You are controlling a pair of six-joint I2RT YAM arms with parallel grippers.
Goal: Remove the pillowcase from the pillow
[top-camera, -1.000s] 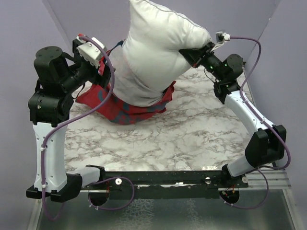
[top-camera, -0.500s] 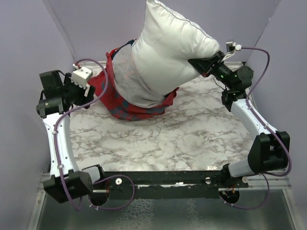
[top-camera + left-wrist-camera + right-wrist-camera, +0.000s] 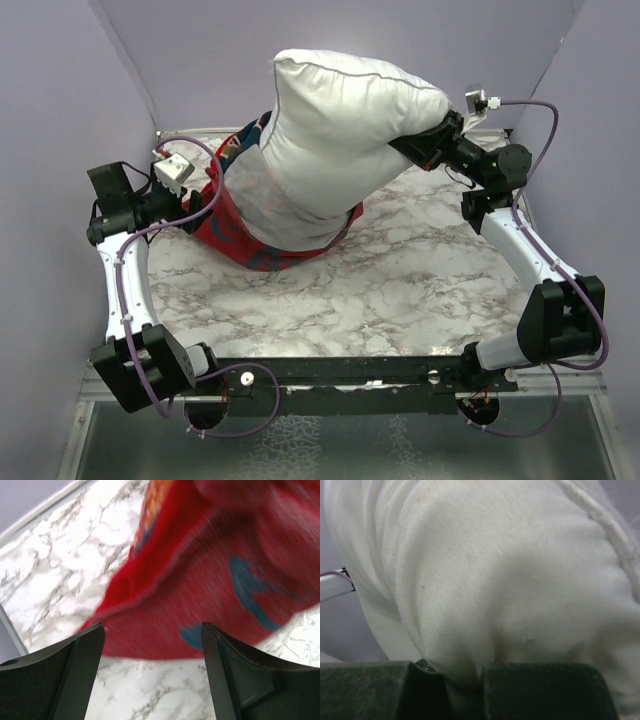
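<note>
On the far-left part of the tabletop [image 3: 400, 290], the pillowcase [image 3: 225, 215] sat bunched around the lower end of the pillow [image 3: 340, 130], with red fabric crumpled on the marble. Most of the pillow was bare (white, plump, seam running along the top edge). It was lifted off the tabletop, with its upper end toward the right.

On the right side, the right gripper [image 3: 410, 148] was pressed together on a fold of the pillow. The right wrist view confirmed it: white cloth was pinched into the narrow gap at the right gripper [image 3: 447, 672], and the pillow filled nearly the whole frame.

On the left, the left gripper [image 3: 195, 203] was spread wide, well above the tabletop and just beside the pillowcase's left edge. In the left wrist view, red cloth with blue marks lay ahead of the left gripper [image 3: 150, 630], with nothing clamped between the fingers. I couldn't tell whether the tips touched the cloth.
</note>
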